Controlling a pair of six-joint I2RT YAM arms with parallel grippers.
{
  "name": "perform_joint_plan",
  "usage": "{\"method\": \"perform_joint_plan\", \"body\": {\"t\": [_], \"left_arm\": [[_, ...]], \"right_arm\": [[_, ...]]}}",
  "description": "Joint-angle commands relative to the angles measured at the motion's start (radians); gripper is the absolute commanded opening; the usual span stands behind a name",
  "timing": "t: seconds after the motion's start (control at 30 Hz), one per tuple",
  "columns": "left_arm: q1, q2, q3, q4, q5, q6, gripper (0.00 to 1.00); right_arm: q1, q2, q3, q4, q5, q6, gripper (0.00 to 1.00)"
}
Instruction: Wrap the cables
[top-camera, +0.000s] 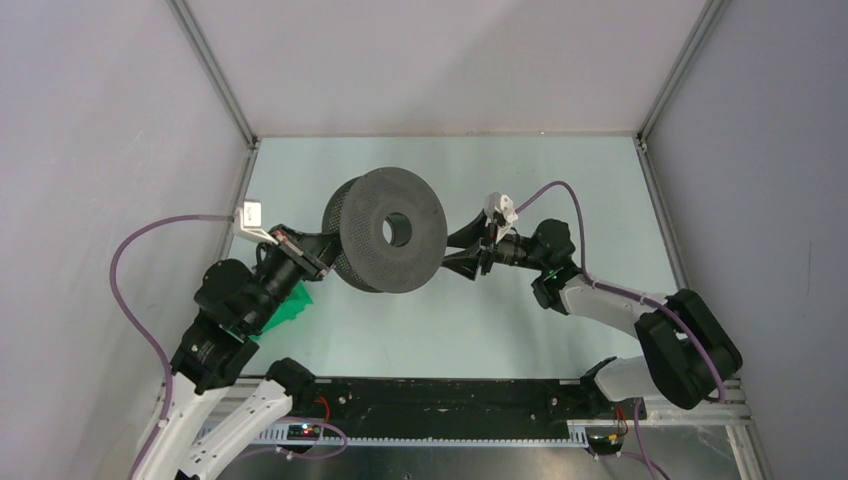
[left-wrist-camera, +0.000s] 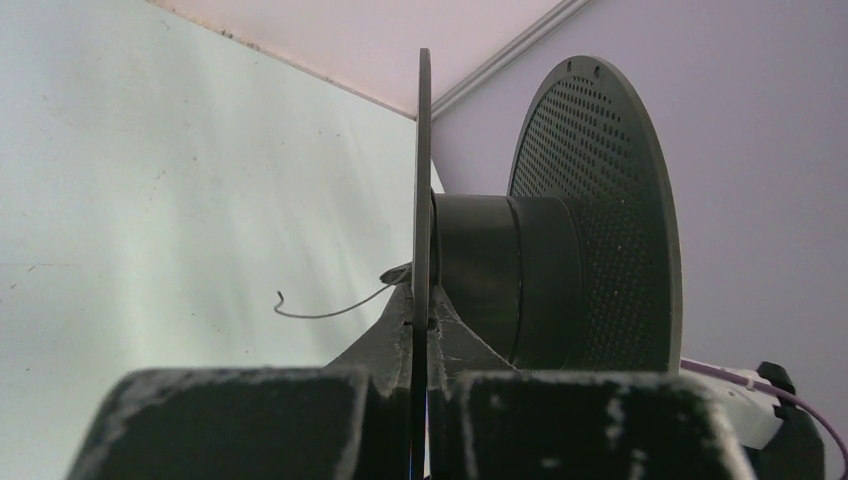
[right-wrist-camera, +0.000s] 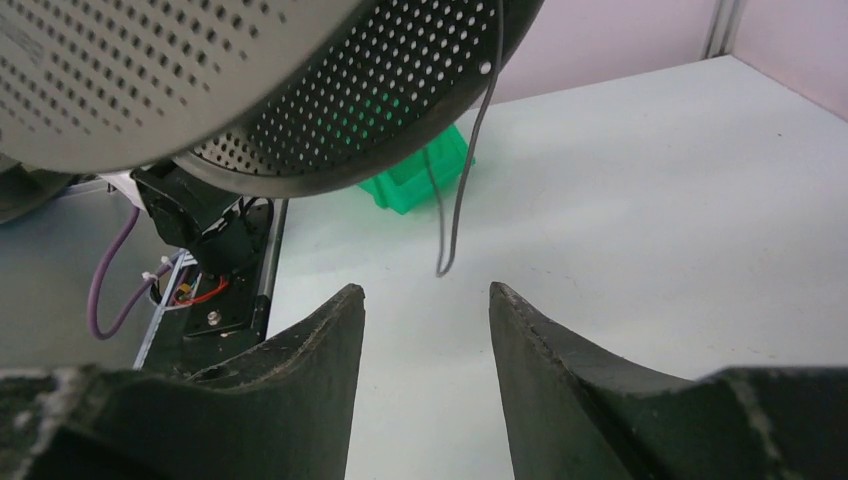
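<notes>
left gripper (left-wrist-camera: 421, 322) was closed flat on the thin near flange of the dark grey spool (left-wrist-camera: 590, 200), centre frame. right gripper (right-wrist-camera: 425, 292) stood open and empty, its rough matte black fingers (right-wrist-camera: 305, 345) apart at lower centre. the cables (right-wrist-camera: 466, 160), one thread-thin dark wire, hung from the perforated round flange at upper centre, tip just above that gap, touching neither finger.

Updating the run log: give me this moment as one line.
left gripper: shut on spool flange | right gripper: open, near loose wire end | wire: not grasped
</notes>
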Motion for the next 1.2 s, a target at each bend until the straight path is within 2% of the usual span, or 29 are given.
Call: {"method": "perform_joint_plan", "body": {"t": [0.0, 0.33, 0.53, 0.6, 0.67, 0.77, 0.83, 1.0, 1.17], "left_arm": [[0.007, -0.006, 0.069, 0.137, 0.022, -0.055, 0.00], [0.007, 0.016, 0.066, 0.175, 0.033, -0.102, 0.00], [0.006, 0.013, 0.056, 0.199, 0.033, -0.117, 0.00], [0.006, 0.012, 0.052, 0.203, 0.033, -0.120, 0.00], [0.007, 0.010, 0.048, 0.208, 0.032, -0.121, 0.00], [0.007, 0.008, 0.042, 0.211, 0.018, -0.115, 0.00], [0.006, 0.008, 0.041, 0.213, 0.004, -0.102, 0.00], [0.007, 0.028, 0.053, 0.218, -0.023, -0.048, 0.00], [0.006, 0.033, 0.043, 0.232, -0.036, -0.017, 0.00]], "right_arm": [[0.001, 0.050, 0.007, 0.187, -0.038, 0.058, 0.54], [0.030, 0.181, 0.018, 0.432, 0.004, 0.156, 0.53], [0.044, 0.233, 0.056, 0.448, 0.020, 0.166, 0.50], [0.043, 0.244, 0.058, 0.449, 0.036, 0.171, 0.43], [0.037, 0.249, 0.057, 0.447, 0.038, 0.188, 0.30], [0.033, 0.237, 0.054, 0.446, 0.018, 0.242, 0.03], [0.030, 0.215, 0.045, 0.444, -0.001, 0.299, 0.00], [0.059, 0.118, 0.008, 0.439, -0.087, 0.435, 0.00], [0.118, 0.025, -0.020, 0.345, -0.116, 0.430, 0.00]]}}
